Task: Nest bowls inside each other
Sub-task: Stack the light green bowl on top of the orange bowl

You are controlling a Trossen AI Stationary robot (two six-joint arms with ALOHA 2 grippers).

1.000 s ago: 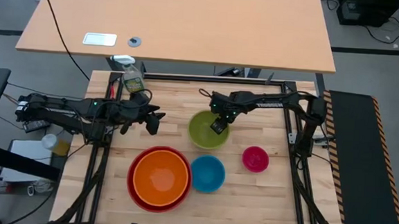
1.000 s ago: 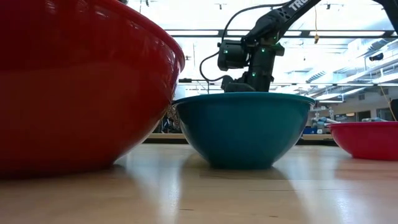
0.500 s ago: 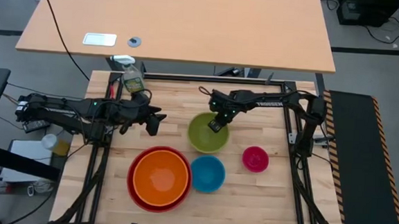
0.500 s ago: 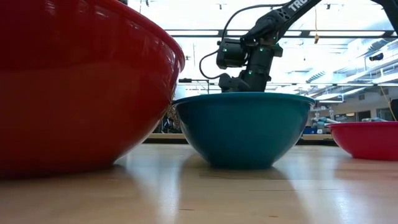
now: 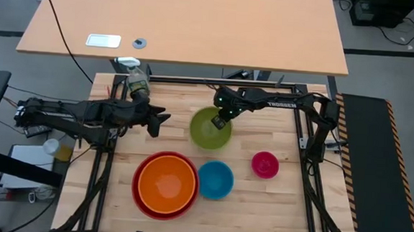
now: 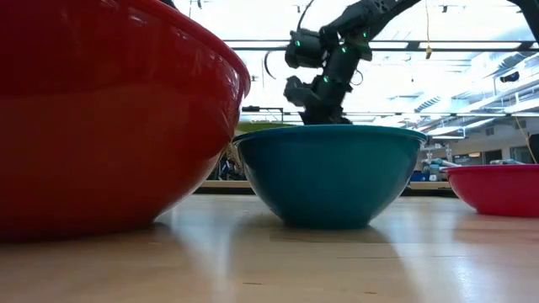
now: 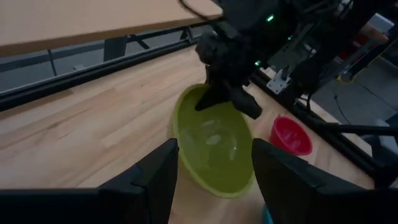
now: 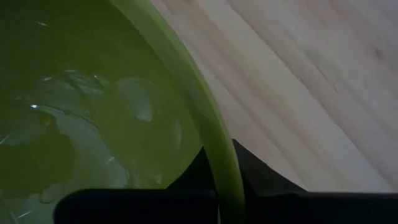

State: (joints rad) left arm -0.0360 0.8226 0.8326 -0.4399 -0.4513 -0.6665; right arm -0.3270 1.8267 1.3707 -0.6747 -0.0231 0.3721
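Note:
A lime green bowl (image 5: pixel 207 130) sits mid-table, with my right gripper (image 5: pixel 221 120) shut on its far right rim. Nearer, an orange bowl (image 5: pixel 167 183) rests inside a red bowl (image 5: pixel 141 197). A blue bowl (image 5: pixel 215 180) stands on its base beside them, and a small pink bowl (image 5: pixel 265 165) stands to the right. My left gripper (image 5: pixel 156 121) hovers open, left of the green bowl and clear of it. The left wrist view shows the green bowl (image 7: pixel 217 149) ahead of my left gripper (image 7: pixel 214 186). My right gripper pinches the green bowl's rim (image 8: pixel 219 163), one finger inside the bowl and one outside. The fingers slant steeply down from the table's far right side. The bowl sits tilted with the held side raised (image 7: pixel 208 102). Whether its base is clear of the table I cannot tell.
A spray bottle (image 5: pixel 137 83) stands at the table's far left corner, close behind my left arm. A dark metal frame (image 5: pixel 303 136) borders the table. A second tabletop (image 5: pixel 183 28) lies beyond the far edge. Bare wood (image 5: pixel 273 206) lies at the near right.
My right gripper has risen and drawn toward the table's far left with the green bowl's rim. The bowl has shifted that way with it and its held side has tipped up. The other bowls have stayed put.

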